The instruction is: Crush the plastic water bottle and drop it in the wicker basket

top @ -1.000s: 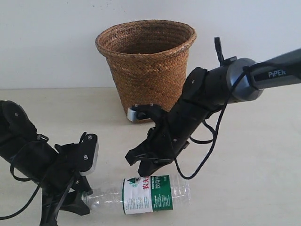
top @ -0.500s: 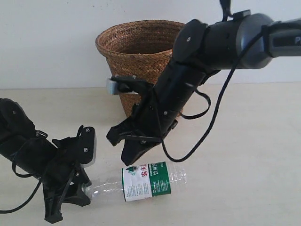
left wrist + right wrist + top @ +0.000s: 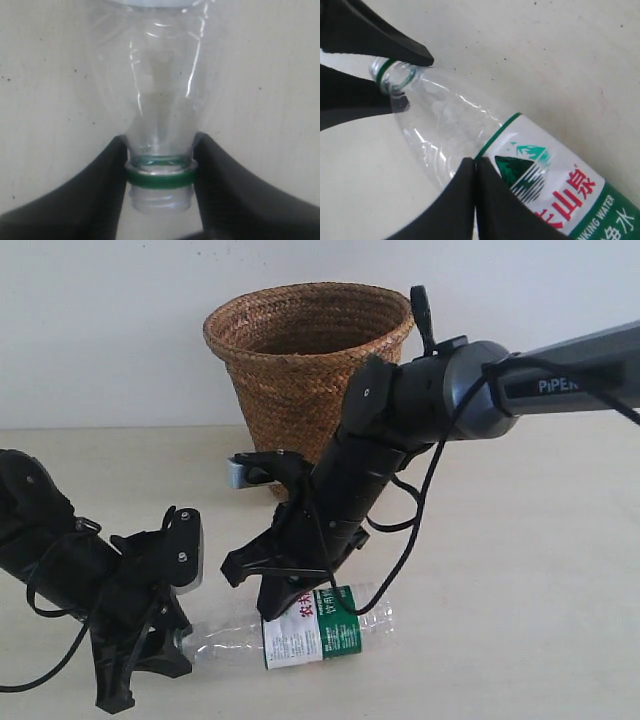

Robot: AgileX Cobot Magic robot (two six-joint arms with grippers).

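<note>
The plastic water bottle (image 3: 322, 628) lies on its side on the table, neck toward the left arm. My left gripper (image 3: 172, 648) is shut on its neck; in the left wrist view the two black fingers (image 3: 112, 165) clamp just above the green neck ring (image 3: 160, 178). My right gripper (image 3: 272, 592) is shut, its fingers pressed together, and its tip (image 3: 474, 162) bears down on the bottle's (image 3: 540, 175) shoulder at the label's edge. The wicker basket (image 3: 312, 370) stands upright behind the right arm, its lower part hidden by it.
The beige table (image 3: 540, 590) runs back to a white wall. The right arm's dark cable (image 3: 420, 530) loops down in front of the basket. The left arm's body (image 3: 50, 560) lies low at the table's left front.
The right arm rose and swung left over the bottle, then came down until its shut tip pressed on the bottle. The left gripper stayed at the neck, shifting a little.
</note>
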